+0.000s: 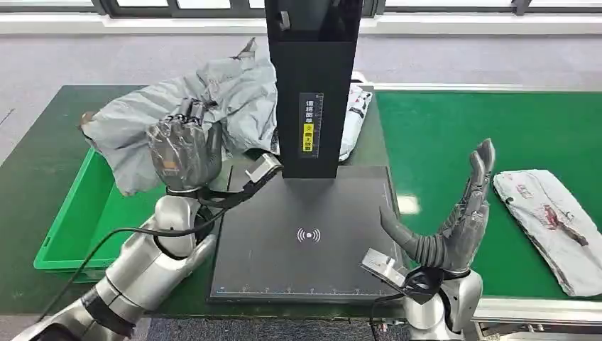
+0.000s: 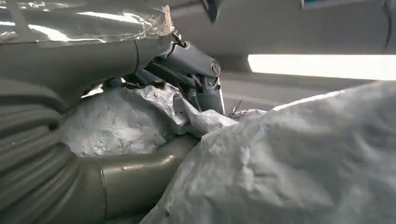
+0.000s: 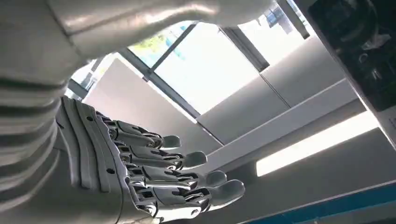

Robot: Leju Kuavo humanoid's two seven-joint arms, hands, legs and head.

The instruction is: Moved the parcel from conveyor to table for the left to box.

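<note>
- The left hand [image 1: 186, 150] grips a grey parcel [image 1: 206, 106], fingers curled into its crumpled plastic; the left wrist view shows the fingers [image 2: 196, 70] and thumb clamped on folds of the parcel [image 2: 289, 158].
- The parcel is large and wrinkled, held up above the table's [image 1: 42, 163] left side, over the far end of the green bin [image 1: 78, 220] and the left far corner of the black scan pad [image 1: 305, 241].
- The right hand [image 1: 454, 213] is held up with the palm facing left, fingers spread and straight, thumb out, holding nothing; it is above the pad's right near corner. In the right wrist view its fingers [image 3: 187, 177] are apart.
- A white parcel [image 1: 554, 227] with red and dark print lies flat on the green conveyor [image 1: 440, 121], to the right of the right hand and apart from it.
- A black post [image 1: 310, 85] with a yellow label rises from the pad's far edge; another white printed parcel [image 1: 357, 114] lies just behind it.
</note>
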